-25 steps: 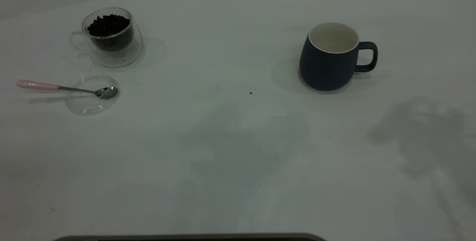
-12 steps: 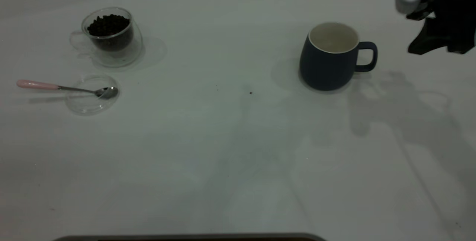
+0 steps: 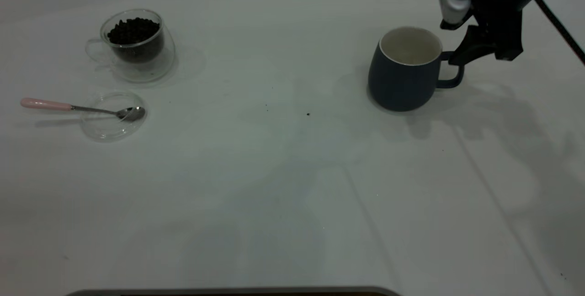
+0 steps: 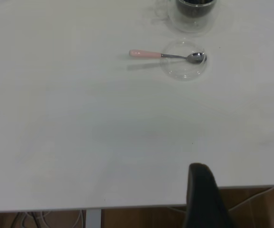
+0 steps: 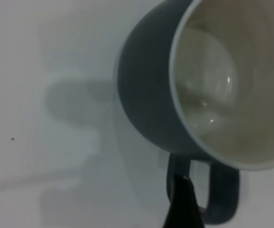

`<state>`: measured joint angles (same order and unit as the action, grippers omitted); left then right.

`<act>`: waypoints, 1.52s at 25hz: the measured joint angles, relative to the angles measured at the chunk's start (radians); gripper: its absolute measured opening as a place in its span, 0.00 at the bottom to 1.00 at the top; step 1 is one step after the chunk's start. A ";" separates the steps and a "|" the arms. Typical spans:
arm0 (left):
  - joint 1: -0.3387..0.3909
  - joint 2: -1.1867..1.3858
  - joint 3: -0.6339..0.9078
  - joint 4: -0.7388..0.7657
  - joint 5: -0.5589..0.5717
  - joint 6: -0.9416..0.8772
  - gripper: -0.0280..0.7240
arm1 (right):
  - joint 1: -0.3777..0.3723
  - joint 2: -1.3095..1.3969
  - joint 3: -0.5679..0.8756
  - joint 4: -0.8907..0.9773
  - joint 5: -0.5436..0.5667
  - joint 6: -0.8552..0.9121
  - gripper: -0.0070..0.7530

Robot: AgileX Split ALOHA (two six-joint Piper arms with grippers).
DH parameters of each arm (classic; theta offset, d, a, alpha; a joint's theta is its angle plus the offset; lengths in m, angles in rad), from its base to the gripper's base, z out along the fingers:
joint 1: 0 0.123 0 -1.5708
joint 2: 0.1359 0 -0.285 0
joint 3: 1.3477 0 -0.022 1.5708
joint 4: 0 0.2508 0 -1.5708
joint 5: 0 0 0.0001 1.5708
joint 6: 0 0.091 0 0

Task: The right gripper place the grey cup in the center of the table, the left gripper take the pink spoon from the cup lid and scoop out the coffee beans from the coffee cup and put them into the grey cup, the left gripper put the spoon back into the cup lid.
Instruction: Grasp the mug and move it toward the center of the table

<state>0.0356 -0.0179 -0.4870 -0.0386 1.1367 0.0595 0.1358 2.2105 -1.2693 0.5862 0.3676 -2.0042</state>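
Right gripper (image 3: pixel 475 51) just above the grey cup's (image 3: pixel 402 74) handle, finger tip at the loop, how far open cannot be told, white bench (image 3: pixel 292 186) beneath

Right tool (image 3: pixel 475 51) mostly cut off; finger gap unclear

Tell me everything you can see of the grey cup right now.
The grey cup is a rounded, matte blue-grey mug with an off-white, empty interior and a loop handle. It stands upright on the table, right of centre, handle turned away from the coffee cup. The right tool is at the handle; contact is unclear.
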 joint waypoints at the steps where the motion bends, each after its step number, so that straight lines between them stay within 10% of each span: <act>1: 0.000 0.000 0.000 0.000 0.000 0.000 0.68 | -0.003 0.009 -0.003 0.002 0.000 -0.010 0.77; 15: 0.000 0.000 0.000 0.000 0.000 0.000 0.68 | -0.015 0.114 -0.011 0.173 -0.042 -0.111 0.69; 38: 0.000 0.000 0.000 0.000 0.000 0.000 0.68 | 0.262 0.271 -0.265 0.478 -0.015 -0.111 0.69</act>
<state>0.0356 -0.0179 -0.4870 -0.0386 1.1367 0.0595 0.3975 2.4815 -1.5339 1.0643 0.3530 -2.1148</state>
